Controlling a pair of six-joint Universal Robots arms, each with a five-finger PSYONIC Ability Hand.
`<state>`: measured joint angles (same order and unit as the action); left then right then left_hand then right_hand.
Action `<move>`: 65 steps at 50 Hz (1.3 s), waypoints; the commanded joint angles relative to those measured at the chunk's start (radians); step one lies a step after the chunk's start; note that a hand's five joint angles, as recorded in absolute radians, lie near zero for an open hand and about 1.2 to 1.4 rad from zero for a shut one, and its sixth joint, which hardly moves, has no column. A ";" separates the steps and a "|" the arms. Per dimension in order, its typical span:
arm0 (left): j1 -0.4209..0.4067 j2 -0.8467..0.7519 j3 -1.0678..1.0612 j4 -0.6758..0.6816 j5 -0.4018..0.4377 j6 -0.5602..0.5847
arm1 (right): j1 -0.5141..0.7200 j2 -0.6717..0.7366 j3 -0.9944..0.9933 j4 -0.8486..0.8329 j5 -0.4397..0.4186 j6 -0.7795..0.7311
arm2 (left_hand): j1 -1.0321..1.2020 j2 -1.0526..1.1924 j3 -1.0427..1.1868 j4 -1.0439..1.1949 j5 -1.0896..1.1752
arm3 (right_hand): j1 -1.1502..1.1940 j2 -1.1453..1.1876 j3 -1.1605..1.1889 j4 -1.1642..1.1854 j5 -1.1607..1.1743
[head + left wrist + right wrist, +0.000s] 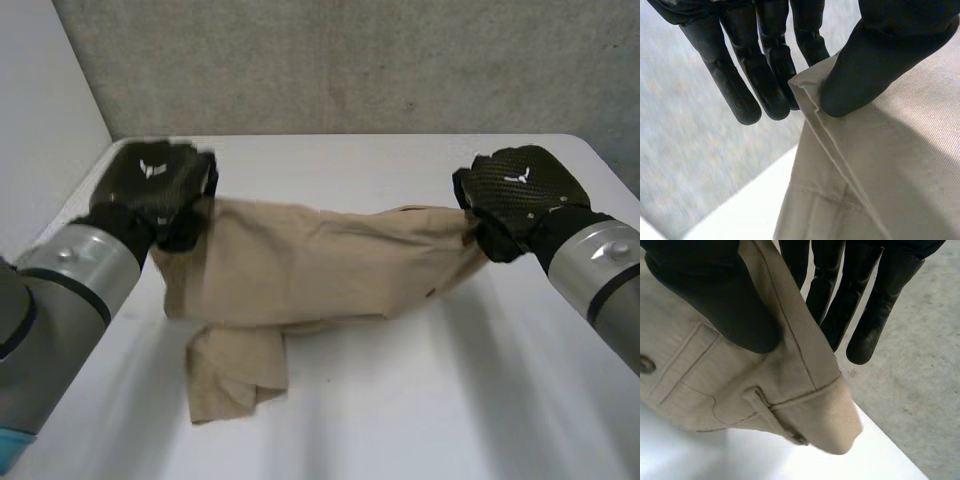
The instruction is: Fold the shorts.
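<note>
Left hand [155, 190] pinches one end of the tan shorts [320, 265] between thumb and fingers, near the left edge of the white table [420, 400]. Right hand [515, 195] pinches the opposite end beside a belt loop [772, 412], toward the right edge. The shorts stretch between them across the table's middle, one leg drooping onto it.

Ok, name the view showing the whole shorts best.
Head view: the shorts span from the left hand to the right hand, one leg on the table. The left wrist view gives a pinched corner, the right wrist view a pinched waistband end.
</note>
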<state>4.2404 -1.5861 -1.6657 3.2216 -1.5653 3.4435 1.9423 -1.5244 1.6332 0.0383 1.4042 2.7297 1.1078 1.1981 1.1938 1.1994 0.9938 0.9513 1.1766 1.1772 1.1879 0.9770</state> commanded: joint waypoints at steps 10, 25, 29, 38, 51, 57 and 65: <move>0.046 -0.347 0.193 -0.075 0.008 -0.081 | 0.089 0.274 -0.269 0.094 0.082 -0.203 | 0.288 0.198 0.202 0.197 0.228 | 0.445 0.220 0.219 0.208 0.245; 0.062 -0.279 0.443 0.385 -0.021 -0.083 | 0.099 0.262 -0.402 -0.534 0.207 -0.205 | 0.288 0.198 0.202 0.197 0.228 | 0.445 0.220 0.219 0.208 0.245; 0.065 -0.285 0.348 0.363 -0.019 -0.086 | 0.101 0.260 -0.326 -0.448 0.200 -0.194 | 0.288 0.198 0.202 0.197 0.228 | 0.445 0.220 0.219 0.208 0.245; 0.064 -0.399 0.130 0.363 -0.015 -0.079 | 0.118 0.289 -0.089 -0.382 0.193 -0.188 | 0.288 0.198 0.202 0.197 0.228 | 0.445 0.220 0.219 0.208 0.245; 0.062 -0.430 -0.005 0.262 -0.015 -0.012 | 0.135 0.423 0.019 -0.353 0.197 -0.120 | -0.445 -0.535 -0.531 -0.537 -0.506 | 0.445 0.220 0.219 0.208 0.245; 0.050 -0.241 -0.095 0.175 -0.013 0.000 | 0.133 0.391 0.034 -0.347 0.199 -0.090 | -0.777 -0.867 -0.863 -0.868 -0.837 | 0.445 0.220 0.219 0.208 0.245; 0.042 -0.088 -0.204 0.152 -0.022 -0.009 | 0.124 0.385 0.036 -0.322 0.197 -0.016 | -0.768 -0.858 -0.854 -0.860 -0.829 | 0.445 0.220 0.219 0.208 0.245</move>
<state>4.2875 -1.7730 -1.7954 3.3839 -1.5808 3.4417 2.0699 -1.1349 1.6694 -0.3034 1.6033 2.6733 0.3441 0.3277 0.3360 0.3260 0.1420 0.9786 1.1776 1.1953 1.1897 0.9918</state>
